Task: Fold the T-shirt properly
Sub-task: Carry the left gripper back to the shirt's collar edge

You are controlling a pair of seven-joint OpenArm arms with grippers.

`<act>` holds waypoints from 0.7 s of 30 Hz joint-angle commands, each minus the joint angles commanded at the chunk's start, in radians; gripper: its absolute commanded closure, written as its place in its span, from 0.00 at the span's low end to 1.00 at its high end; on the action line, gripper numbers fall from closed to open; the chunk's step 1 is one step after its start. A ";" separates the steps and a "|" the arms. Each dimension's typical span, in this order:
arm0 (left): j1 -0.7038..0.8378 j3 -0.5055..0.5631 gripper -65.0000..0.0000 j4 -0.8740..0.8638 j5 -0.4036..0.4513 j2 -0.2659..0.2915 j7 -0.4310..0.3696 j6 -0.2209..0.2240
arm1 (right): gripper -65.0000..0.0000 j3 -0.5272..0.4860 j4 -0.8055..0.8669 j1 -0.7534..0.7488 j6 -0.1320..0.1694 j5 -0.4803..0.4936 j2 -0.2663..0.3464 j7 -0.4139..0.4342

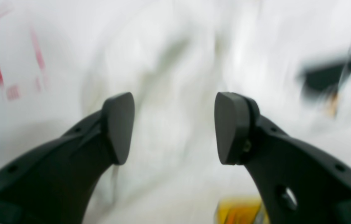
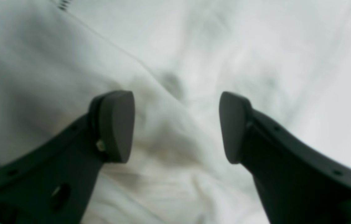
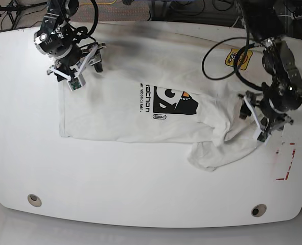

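White table (image 3: 140, 173): base alone shows whole T-shirt (image 3: 120, 92) print (image 3: 173, 103).

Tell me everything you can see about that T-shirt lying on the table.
The T-shirt is off-white, soft-looking cloth, lying mostly flat on the white table, printed side up, with a black graphic, black lettering and a touch of orange. A yellow-orange patch shows near one end. That end is rumpled, one sleeve bunched toward the table's front. The left gripper and right gripper, both open, hang at opposite ends; whether they touch the cloth is unclear.
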 joint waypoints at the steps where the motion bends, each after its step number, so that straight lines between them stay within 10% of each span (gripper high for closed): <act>1: 0.018 -0.011 0.42 0.011 0.002 0.000 0.005 0.000 | 0.37 0.000 0.000 -0.002 0.000 0.000 0.000 0.000; 21: 0.295 -0.229 0.42 -0.104 0.003 -0.121 -0.089 0.000 | 0.37 0.003 -0.006 -0.124 0.000 -0.003 0.003 -0.005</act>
